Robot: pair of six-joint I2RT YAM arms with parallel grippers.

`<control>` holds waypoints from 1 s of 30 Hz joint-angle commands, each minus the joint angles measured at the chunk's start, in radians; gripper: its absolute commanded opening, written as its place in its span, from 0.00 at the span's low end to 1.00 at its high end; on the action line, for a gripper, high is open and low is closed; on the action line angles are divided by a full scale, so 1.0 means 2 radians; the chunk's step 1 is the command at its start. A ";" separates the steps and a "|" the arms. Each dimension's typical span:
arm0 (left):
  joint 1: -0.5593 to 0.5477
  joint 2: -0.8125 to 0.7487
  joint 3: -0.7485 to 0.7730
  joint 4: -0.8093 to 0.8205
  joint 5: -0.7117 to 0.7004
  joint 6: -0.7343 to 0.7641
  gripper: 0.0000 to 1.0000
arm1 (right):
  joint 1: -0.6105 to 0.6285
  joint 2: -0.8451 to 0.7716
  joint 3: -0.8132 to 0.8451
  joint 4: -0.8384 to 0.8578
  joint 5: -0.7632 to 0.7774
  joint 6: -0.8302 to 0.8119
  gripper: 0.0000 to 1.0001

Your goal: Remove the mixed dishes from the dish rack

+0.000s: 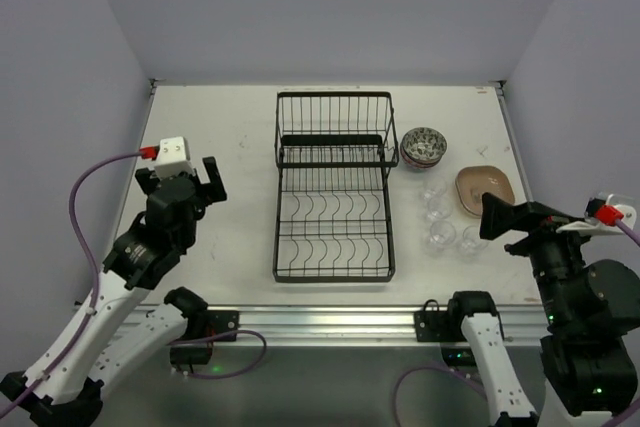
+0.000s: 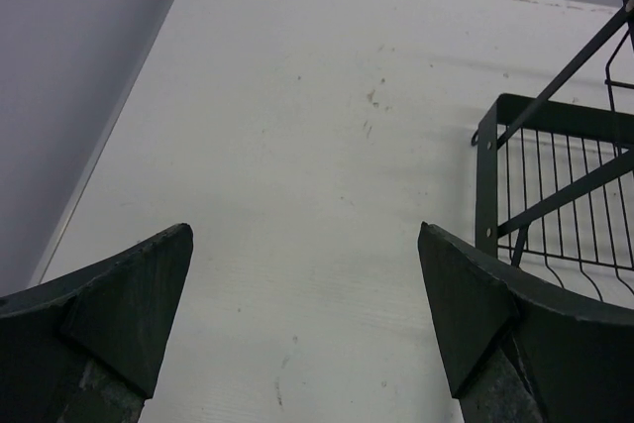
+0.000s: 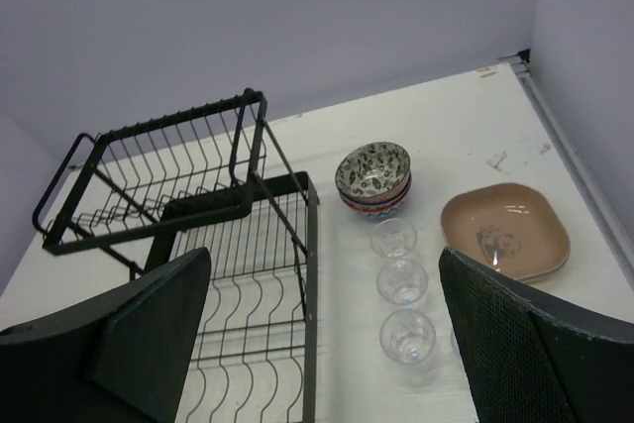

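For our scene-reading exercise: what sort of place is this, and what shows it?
Probably a robot test cell, not a kitchen: a white table walled by plain panels, a left arm and right arm bolted at its edge, and an empty dish rack beside stacked bowls.

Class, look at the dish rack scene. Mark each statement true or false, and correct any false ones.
1. The dish rack holds no dishes. True.
2. The bowls are spread out separately. False: they sit in one stack on the table, just right of the rack.
3. The tan plate lies to the left of the rack. False: it lies to the right of it, with the clear glass cups between plate and rack.
4. The left gripper and the right gripper both have open jaws holding nothing. True.
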 commanded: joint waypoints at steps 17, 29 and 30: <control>0.014 -0.048 0.075 -0.067 0.009 0.023 1.00 | 0.118 -0.084 -0.084 -0.031 0.057 -0.040 0.99; 0.015 -0.065 0.062 -0.037 0.021 0.043 1.00 | 0.158 -0.091 -0.064 -0.035 0.151 -0.065 0.99; 0.014 -0.070 0.059 -0.034 0.020 0.043 1.00 | 0.158 -0.091 -0.066 -0.035 0.142 -0.062 0.99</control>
